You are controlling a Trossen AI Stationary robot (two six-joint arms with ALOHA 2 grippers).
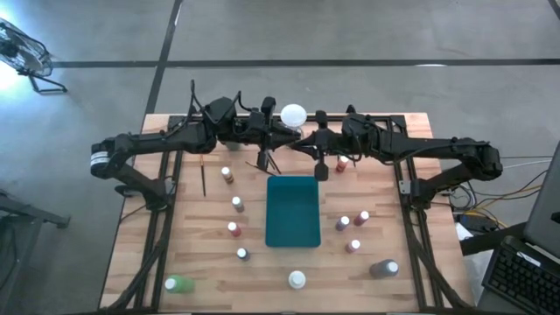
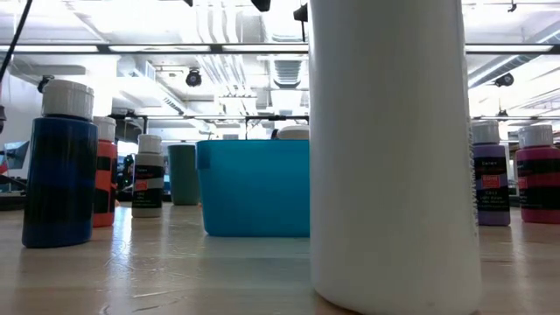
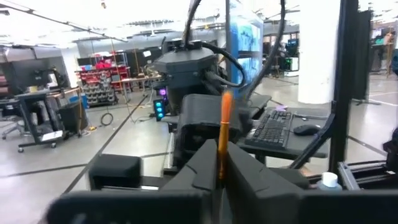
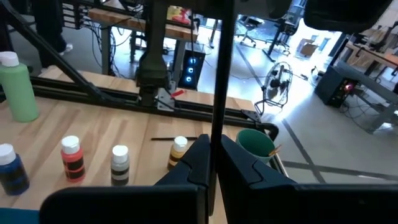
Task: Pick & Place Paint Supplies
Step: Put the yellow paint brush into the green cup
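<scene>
A thin paint brush stands nearly upright in the air over the table's far middle, held by both grippers. My left gripper is shut on its orange upper handle. My right gripper faces it and is shut on the dark shaft. Several white-capped bottles stand on their bases around the teal tray, among them a brown one, a red one and a purple one. Another brush lies flat on the table at the left. My left gripper pinches the brush's orange handle between its two fingers, close to the handle's top end. The fingers come in about level from the table's left and lie across the brush. The brush is clear of the table. My right gripper pinches the brush's dark shaft between its two fingers. It comes in about level from the table's right, across the brush. The shaft runs on upward from the fingers, lifted clear of the table.
A jar with a round white lid sits at the far edge behind the grippers. A green cup holding a brush stands below the left arm. Larger green, white and grey bottles stand along the near edge. Black frame rails border both sides.
</scene>
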